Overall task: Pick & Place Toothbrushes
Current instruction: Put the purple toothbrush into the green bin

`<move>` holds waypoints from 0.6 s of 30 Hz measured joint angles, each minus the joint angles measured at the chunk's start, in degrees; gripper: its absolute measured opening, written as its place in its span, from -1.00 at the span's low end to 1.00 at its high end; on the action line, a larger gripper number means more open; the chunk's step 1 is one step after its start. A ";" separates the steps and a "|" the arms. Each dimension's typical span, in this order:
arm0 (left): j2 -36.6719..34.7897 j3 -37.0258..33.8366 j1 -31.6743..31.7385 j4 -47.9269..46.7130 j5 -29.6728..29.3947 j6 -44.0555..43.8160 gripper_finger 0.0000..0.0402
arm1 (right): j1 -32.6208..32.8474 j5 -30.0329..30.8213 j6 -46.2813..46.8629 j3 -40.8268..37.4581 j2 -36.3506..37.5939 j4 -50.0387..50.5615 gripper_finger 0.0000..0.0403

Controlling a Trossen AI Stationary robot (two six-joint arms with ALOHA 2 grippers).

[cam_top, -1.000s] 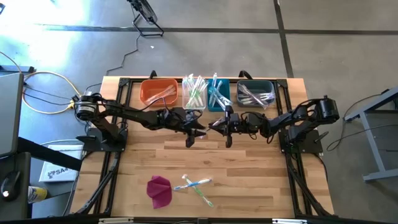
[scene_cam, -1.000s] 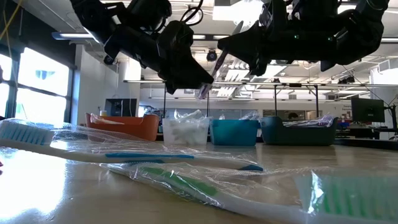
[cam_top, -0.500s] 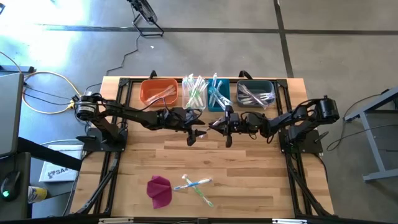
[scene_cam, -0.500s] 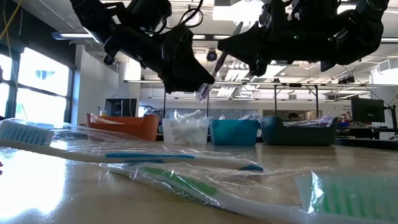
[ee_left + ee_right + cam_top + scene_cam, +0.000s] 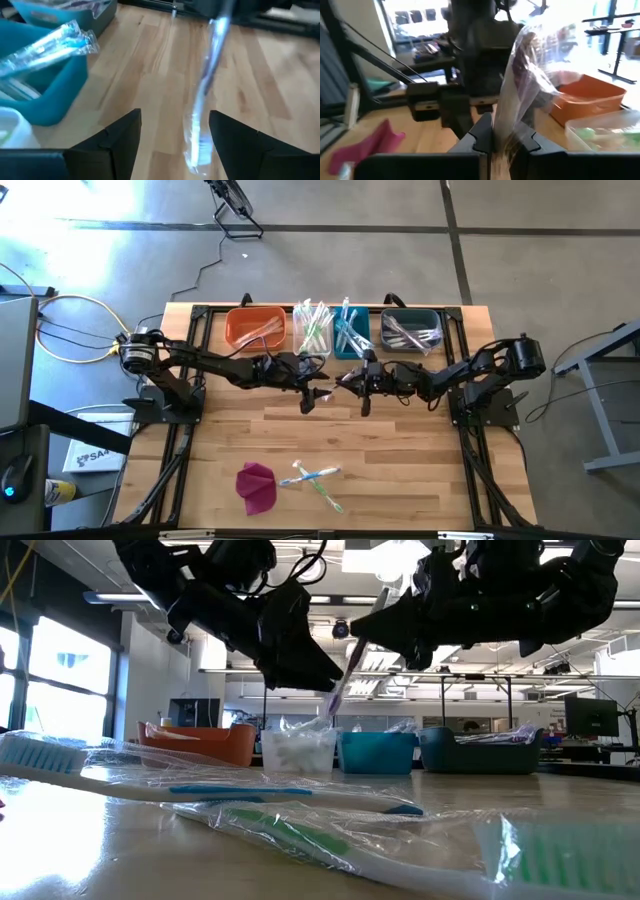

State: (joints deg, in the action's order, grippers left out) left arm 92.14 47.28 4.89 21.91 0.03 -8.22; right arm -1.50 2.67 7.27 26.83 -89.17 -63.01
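Right claw (image 5: pixel 352 378) is clenched on a wrapped toothbrush (image 5: pixel 340 690), which hangs tilted above the surface (image 5: pixel 400 450), bristle end down between the 2 arms. Left claw (image 5: pixel 322 388) is released, its fingers (image 5: pixel 120 142) spread on either side of that brush's lower end without touching. 4 bins (image 5: pixel 256 328) line the far edge. More toothbrushes (image 5: pixel 312 478) lie near a magenta cloth (image 5: pixel 256 486). Partly readable writing on the box left of the table.

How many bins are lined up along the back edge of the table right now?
4, side by side in the high view: an orange plastic bin at the left end, then a clear bin, a bright blue bin, and a dark teal bin at the right end.
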 joint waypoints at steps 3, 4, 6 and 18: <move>0.00 -0.02 0.04 -0.24 0.01 4.72 0.13 | 0.00 2.56 -0.02 -0.02 0.00 0.12 -0.89; 0.00 -0.02 0.04 -0.50 0.02 5.17 0.13 | 0.00 3.02 0.00 -0.02 0.00 0.08 -0.89; 0.00 -0.02 0.04 -1.56 0.04 6.06 0.13 | 0.00 3.85 -0.02 -0.02 0.11 0.14 -0.89; -12.71 -12.51 0.04 2.68 -7.23 6.81 0.13 | 0.00 17.10 -0.04 -0.04 11.04 16.74 -0.89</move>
State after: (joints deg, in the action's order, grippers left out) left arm 79.43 34.77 4.93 24.59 -7.19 -1.42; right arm -1.50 19.77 7.22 26.79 -78.13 -46.27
